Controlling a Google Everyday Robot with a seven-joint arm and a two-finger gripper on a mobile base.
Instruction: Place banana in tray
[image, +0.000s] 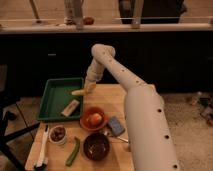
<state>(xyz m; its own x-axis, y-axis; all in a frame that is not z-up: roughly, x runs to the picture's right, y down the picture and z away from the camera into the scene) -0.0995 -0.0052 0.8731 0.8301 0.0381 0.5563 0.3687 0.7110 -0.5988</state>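
Over tray (54, 96), tool (88, 88) holds banana (78, 92); wooden table (116, 98) (cluttered)

The single camera sits high and close behind the arm (147, 117), tilted down and forward across the table (107, 101) toward a dark counter (165, 60); the gripper (89, 88) lies left of centre, at the right rim of the tray (56, 119)

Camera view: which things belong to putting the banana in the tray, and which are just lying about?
Job: banana, tray, pincer at the tray's right rim beside the banana.
Lying about: tan block in tray, orange bowl, dark bowl, green vegetable, blue object.
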